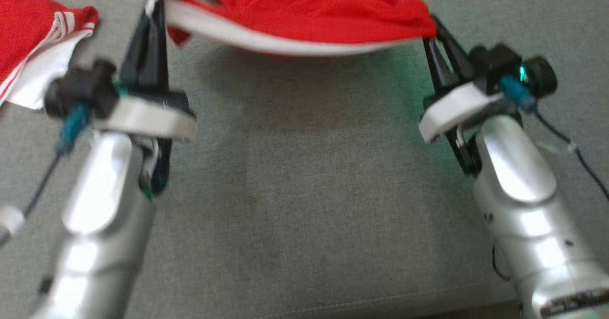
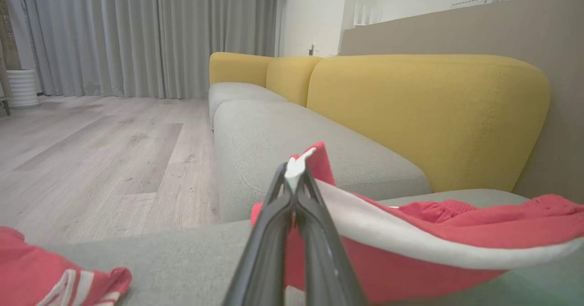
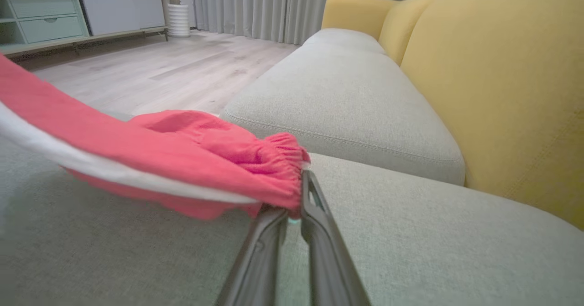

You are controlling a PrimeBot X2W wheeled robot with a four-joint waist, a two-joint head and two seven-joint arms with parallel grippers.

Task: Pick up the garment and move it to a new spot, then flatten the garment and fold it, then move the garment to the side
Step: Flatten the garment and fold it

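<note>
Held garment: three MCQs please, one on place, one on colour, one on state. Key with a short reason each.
1. Where does the striped garment lie relative to the held garment?
A. To the robot's left
B. To the robot's right
C. Under it

2. What colour is the band along the held garment's near edge?
A. Yellow
B. White
C. Black

3. How do the left gripper and right gripper stand?
A. Both open above the cloth
B. Left shut on it, right open
C. Both shut on it, the edge stretched between them

Key:
1 A: it lies at the head view's upper left, beyond the left gripper.
2 B: a white strip runs from gripper to gripper.
3 C: each wrist view shows cloth pinched at the fingertips.
</note>
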